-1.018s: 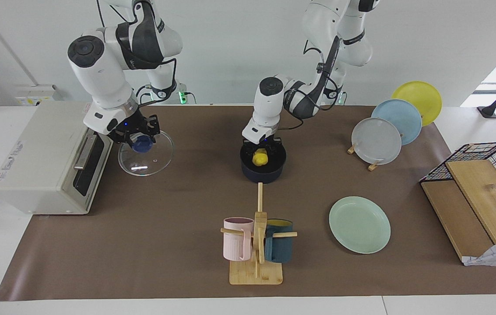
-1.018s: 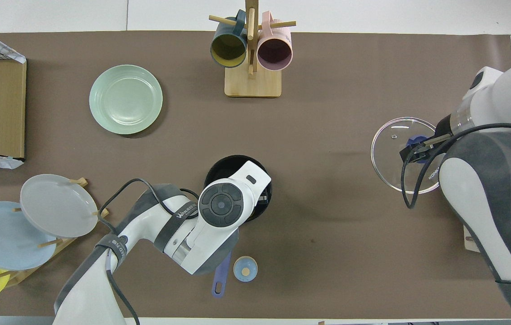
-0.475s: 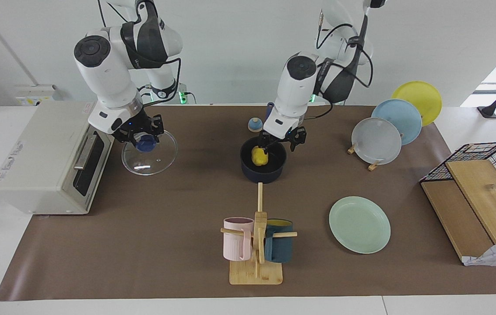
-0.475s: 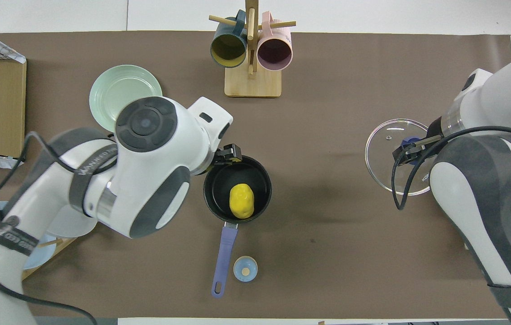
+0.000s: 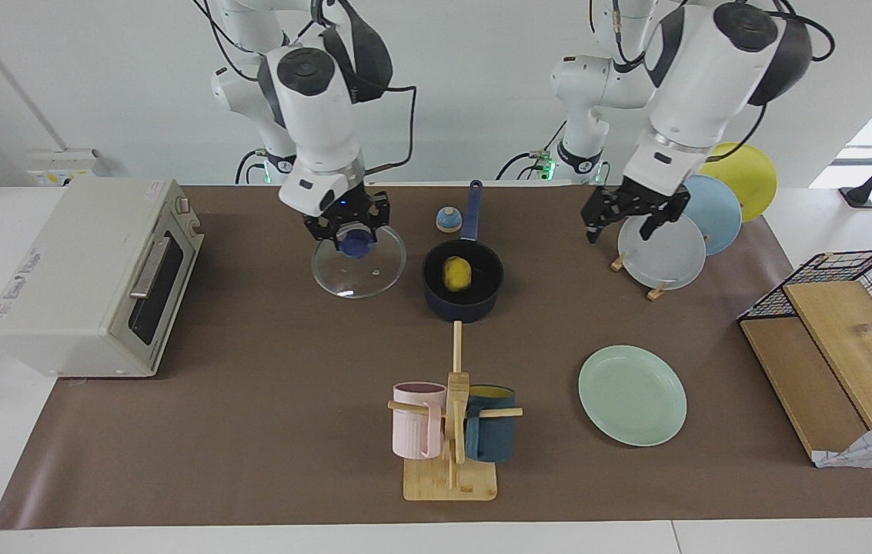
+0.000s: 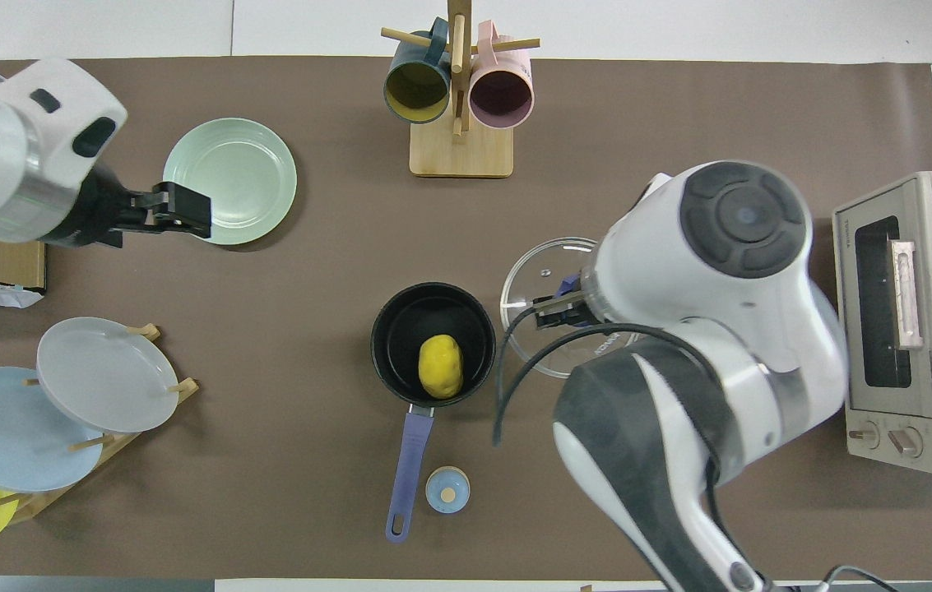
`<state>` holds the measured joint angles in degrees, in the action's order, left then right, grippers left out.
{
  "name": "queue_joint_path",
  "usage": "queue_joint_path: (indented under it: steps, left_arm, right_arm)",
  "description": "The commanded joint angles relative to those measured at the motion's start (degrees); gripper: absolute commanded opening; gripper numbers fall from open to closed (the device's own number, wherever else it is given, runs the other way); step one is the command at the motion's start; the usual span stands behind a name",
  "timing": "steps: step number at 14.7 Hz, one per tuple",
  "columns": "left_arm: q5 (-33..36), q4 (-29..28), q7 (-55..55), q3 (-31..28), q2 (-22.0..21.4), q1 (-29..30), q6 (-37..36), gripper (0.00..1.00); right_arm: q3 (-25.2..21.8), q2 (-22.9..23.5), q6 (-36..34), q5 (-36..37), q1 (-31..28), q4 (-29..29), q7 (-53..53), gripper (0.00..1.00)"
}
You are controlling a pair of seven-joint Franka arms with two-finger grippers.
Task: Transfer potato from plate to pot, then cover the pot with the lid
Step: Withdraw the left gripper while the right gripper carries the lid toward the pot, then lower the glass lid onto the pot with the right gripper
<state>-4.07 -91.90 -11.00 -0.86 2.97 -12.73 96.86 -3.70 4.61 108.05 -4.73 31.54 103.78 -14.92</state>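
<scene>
The yellow potato [image 5: 456,274] [image 6: 441,367] lies inside the navy pot [image 5: 463,304] [image 6: 387,329], whose blue handle [image 6: 408,464] points toward the robots. My right gripper [image 5: 356,240] [image 6: 564,300] is shut on the blue knob of the clear glass lid [image 5: 359,275] [image 6: 533,284] and holds it well above the table, beside the pot toward the right arm's end. My left gripper [image 5: 624,227] [image 6: 178,210] is open and empty, raised by the upright grey plate. The mint-green plate [image 5: 632,395] [image 6: 229,181] lies bare, farther from the robots.
A toaster oven [image 5: 89,277] [image 6: 901,312] stands at the right arm's end. A mug rack [image 5: 451,431] [image 6: 459,82] stands farther out than the pot. Upright grey, blue and yellow plates [image 5: 663,250] [image 6: 95,374], a small bell [image 5: 447,220] [image 6: 447,489] and a wire basket [image 5: 843,269].
My left gripper let go of the potato in the pot, rose and swung toward the plate rack. My right gripper carried the lid from the toaster oven to beside the pot.
</scene>
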Motion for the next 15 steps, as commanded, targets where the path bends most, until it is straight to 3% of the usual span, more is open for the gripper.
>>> queue_joint_path:
  steps: [1, 9, 12, 15]
  left_arm:
    - [-0.3, 0.3, 8.8, 0.7, 0.5, 6.1, -1.1, 1.0]
    - [2.2, 1.4, 10.2, 0.1, -0.8, 7.7, -4.7, 1.0]
    - [3.0, 6.9, 10.3, -0.6, -0.6, 7.1, -13.7, 1.0]
    - [3.5, 3.3, 10.6, -0.6, -2.4, 6.8, -14.3, 1.0]
  right_arm:
    - [-0.4, 4.0, 5.1, -1.0, 7.0, -1.3, -8.6, 0.0]
    - [0.0, 8.3, 9.4, -0.1, 14.1, -1.6, -16.6, 0.0]
    - [0.0, 9.8, 11.1, -0.1, 14.9, -1.6, -17.7, 0.0]
    - [0.0, 9.9, 12.0, 0.0, 14.5, -1.9, -17.8, 0.0]
